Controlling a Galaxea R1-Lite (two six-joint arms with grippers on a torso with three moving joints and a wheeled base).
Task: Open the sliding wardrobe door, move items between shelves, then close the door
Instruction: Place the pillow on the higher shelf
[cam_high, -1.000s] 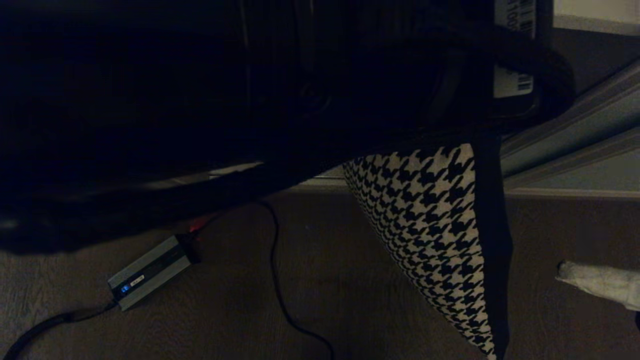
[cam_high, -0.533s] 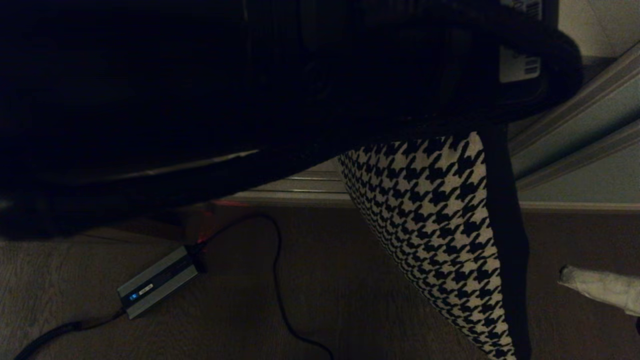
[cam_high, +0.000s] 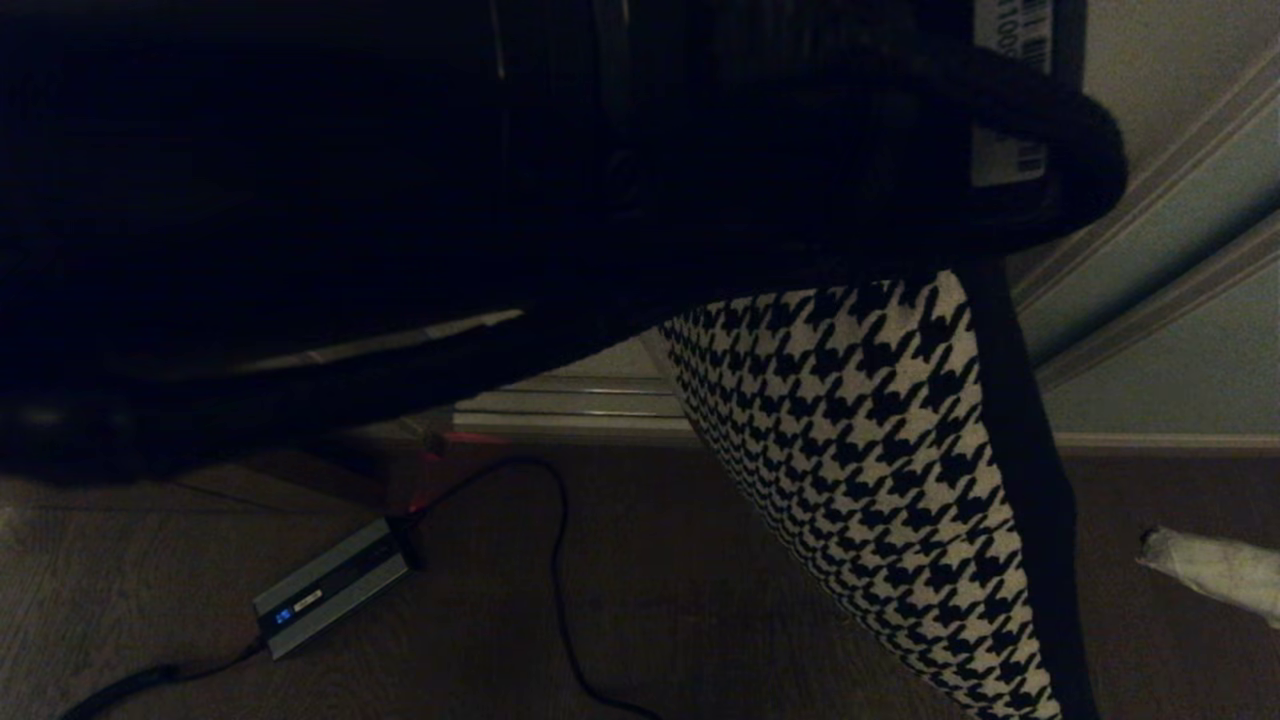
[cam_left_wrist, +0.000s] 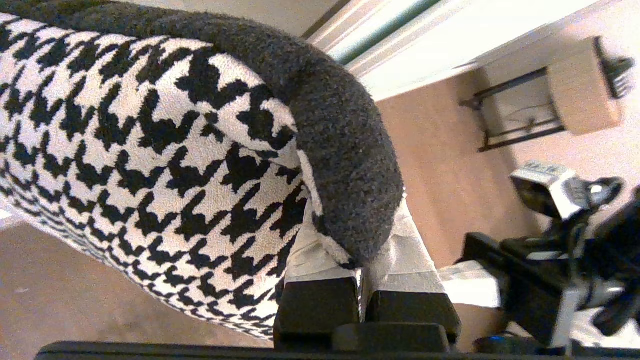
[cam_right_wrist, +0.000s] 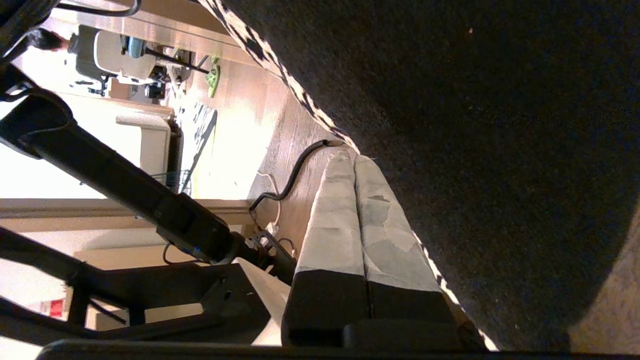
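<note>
The black-and-white houndstooth cushion (cam_high: 880, 480) hangs over the wood floor with its plain black back (cam_high: 1030, 500) to the right. My left gripper (cam_left_wrist: 357, 250) is shut on its top corner, and the taped fingers (cam_left_wrist: 315, 255) pinch the seam between patterned front and black back (cam_left_wrist: 345, 160). My right gripper (cam_right_wrist: 350, 162) is shut with nothing in it and lies alongside the cushion's black back (cam_right_wrist: 480, 150); its taped tips show low on the right as the right gripper (cam_high: 1205, 568). The pale grey-green sliding wardrobe door (cam_high: 1170, 230) slants behind. No shelves can be made out.
A grey power brick (cam_high: 330, 587) with a black cable (cam_high: 555, 560) lies on the floor at the lower left. The ribbed metal floor track (cam_high: 580, 400) runs behind the cushion. My dark left arm (cam_high: 400, 200) blocks the upper half of the head view.
The whole head view has shifted: floor track, power brick and door now sit lower, so the camera has tilted up. The cushion stays held in my left gripper.
</note>
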